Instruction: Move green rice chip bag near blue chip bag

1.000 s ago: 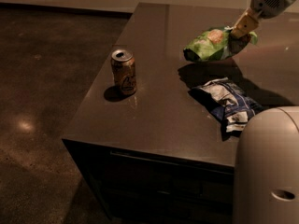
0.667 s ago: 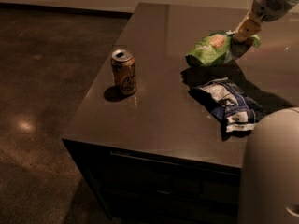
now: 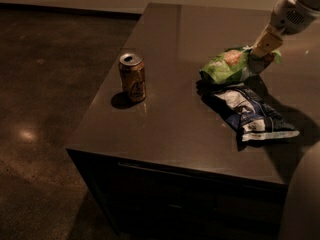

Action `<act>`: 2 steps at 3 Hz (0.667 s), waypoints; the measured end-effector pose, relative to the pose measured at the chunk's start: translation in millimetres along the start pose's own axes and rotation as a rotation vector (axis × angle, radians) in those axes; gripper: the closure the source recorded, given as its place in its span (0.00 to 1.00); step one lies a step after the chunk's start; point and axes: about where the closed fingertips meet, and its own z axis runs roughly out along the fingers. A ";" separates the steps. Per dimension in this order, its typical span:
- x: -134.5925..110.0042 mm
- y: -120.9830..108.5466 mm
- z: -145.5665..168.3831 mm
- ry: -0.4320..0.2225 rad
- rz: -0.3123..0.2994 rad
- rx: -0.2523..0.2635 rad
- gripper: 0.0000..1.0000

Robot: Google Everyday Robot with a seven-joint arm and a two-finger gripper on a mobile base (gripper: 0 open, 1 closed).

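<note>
Where the tabletop point(image 3: 170, 134) nears its front edge, the blue chip bag point(image 3: 252, 115) lies flat on the right half, its pale sealed end toward the front right corner. Farther back, close to the left edge, a drink can point(image 3: 132, 77) stands upright, well apart from both bags. Just behind the blue chip bag, the green rice chip bag point(image 3: 227, 65) hangs slightly above the surface, its shadow beneath it. The gripper point(image 3: 263, 53), reaching in from the far right, is opening at that bag's right end.
</note>
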 end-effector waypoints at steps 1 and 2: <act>1.4 1.9 7.2 0.004 0.004 -0.010 0.12; 0.3 0.8 10.1 0.003 0.003 -0.008 0.00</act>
